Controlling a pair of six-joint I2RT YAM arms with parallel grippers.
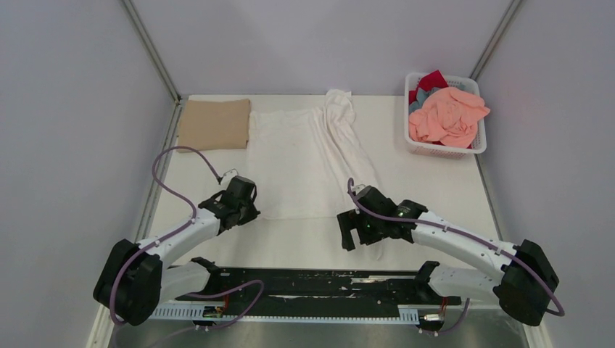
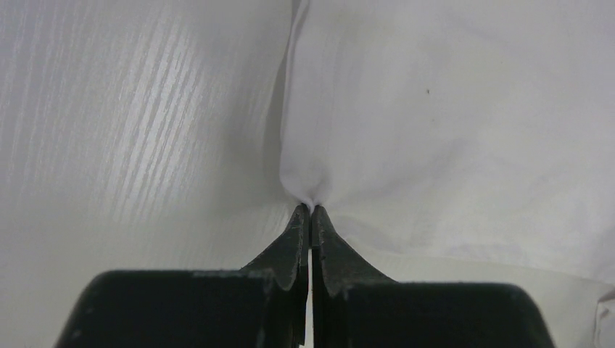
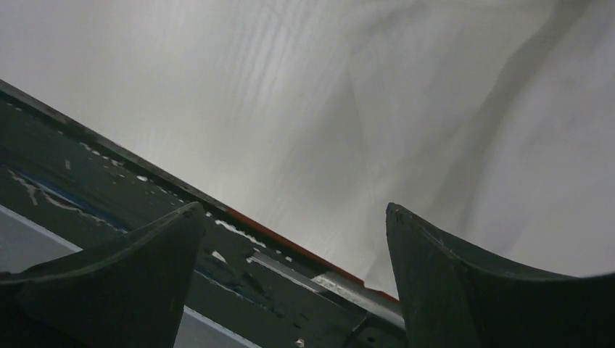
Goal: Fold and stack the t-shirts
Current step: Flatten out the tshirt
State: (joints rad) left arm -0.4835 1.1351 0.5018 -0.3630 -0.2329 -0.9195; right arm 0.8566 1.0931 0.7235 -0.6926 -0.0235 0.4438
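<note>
A white t-shirt (image 1: 304, 156) lies spread on the table, its right side folded over into a long bunched strip. My left gripper (image 1: 250, 210) is shut on the shirt's near left corner; in the left wrist view the pinched cloth (image 2: 312, 190) rises from the closed tips (image 2: 312, 209). My right gripper (image 1: 359, 235) is open and empty near the strip's near end, above the table's front edge (image 3: 290, 239). A folded tan t-shirt (image 1: 215, 125) lies at the back left. Salmon pink (image 1: 446, 116), red (image 1: 432, 79) and grey-blue shirts sit in the basket.
A white lattice basket (image 1: 444, 148) stands at the back right. Grey walls enclose the table on three sides. A black rail (image 1: 304, 284) with the arm bases runs along the near edge.
</note>
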